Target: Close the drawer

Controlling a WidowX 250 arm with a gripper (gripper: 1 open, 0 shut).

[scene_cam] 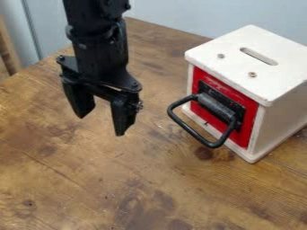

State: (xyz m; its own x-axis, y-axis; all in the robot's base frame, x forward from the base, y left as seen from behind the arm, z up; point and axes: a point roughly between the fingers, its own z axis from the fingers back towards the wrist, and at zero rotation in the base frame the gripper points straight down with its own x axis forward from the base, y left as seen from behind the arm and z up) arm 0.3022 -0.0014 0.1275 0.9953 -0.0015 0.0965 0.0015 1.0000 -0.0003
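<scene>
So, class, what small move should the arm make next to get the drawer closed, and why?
Probably swing the claw across toward the black handle. The claw hangs open over the table, well apart from the drawer, and the handle juts out from the red front, so nothing can push it yet.

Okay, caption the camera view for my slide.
Open black gripper beside a white box with red front panel.

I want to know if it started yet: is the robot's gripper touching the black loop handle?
Apart. The camera view shows bare tabletop between the gripper and the black loop handle.
</scene>
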